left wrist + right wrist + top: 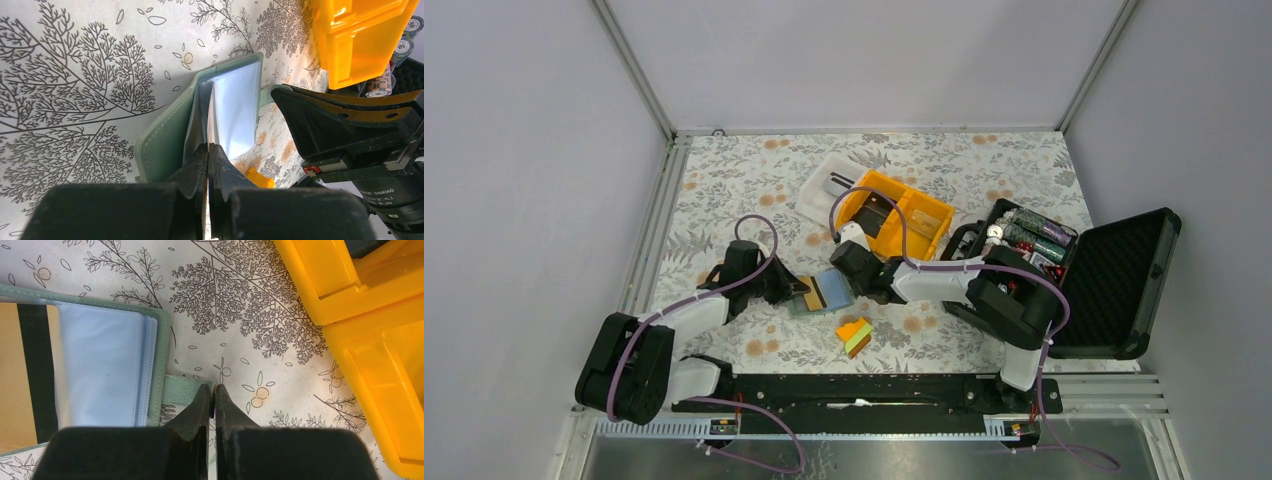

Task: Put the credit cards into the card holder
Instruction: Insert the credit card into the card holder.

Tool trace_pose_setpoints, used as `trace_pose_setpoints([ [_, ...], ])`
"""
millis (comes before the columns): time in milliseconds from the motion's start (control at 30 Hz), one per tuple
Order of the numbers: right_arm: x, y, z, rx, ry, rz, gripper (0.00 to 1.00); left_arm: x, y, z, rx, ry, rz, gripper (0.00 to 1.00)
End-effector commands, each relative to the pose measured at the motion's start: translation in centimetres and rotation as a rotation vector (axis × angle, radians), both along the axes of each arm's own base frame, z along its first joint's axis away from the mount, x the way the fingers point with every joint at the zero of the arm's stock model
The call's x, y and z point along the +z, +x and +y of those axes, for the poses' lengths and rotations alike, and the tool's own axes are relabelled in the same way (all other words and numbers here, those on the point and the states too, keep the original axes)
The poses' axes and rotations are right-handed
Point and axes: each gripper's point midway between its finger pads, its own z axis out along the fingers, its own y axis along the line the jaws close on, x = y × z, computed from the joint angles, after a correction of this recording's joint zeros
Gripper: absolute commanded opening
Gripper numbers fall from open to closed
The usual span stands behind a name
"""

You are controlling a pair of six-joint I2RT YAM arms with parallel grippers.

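Observation:
The grey-green card holder (816, 295) lies open on the patterned table between my two grippers. A tan card with a black stripe (22, 375) is held at its clear pocket, beside light-blue pockets (100, 370). My left gripper (208, 148) is shut on the tan card with the black stripe. My right gripper (211, 387) is shut on the holder's green closing tab (180, 389). In the top view the left gripper (798, 288) is at the holder's left edge and the right gripper (848, 284) at its right edge.
A yellow bin (912, 222) with a dark flat item stands behind the holder, with a clear tray (829, 185) to its left. An orange-yellow-green wedge block (855, 336) lies in front. An open black foam-lined case (1114, 285) with poker chips (1036, 236) is at the right.

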Motion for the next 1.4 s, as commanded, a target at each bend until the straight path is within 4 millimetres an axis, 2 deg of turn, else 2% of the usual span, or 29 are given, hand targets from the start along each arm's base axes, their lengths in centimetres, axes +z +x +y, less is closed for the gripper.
trace_pose_setpoints([
  [0, 0.7, 0.6, 0.6, -0.019, -0.013, -0.031, 0.00, -0.6, -0.2, 0.0, -0.023, 0.007, -0.009, 0.00],
  [700, 0.8, 0.6, 0.5, -0.022, -0.023, -0.032, 0.00, -0.8, -0.9, -0.7, -0.037, -0.053, 0.027, 0.00],
  [1300, 0.7, 0.5, 1.4, -0.004, -0.029, -0.022, 0.00, -2.1, -0.5, -1.7, -0.089, -0.084, 0.053, 0.00],
  [1367, 0.7, 0.6, 1.4, -0.003, -0.033, -0.021, 0.00, -2.3, -0.4, -1.6, -0.092, -0.070, 0.055, 0.03],
])
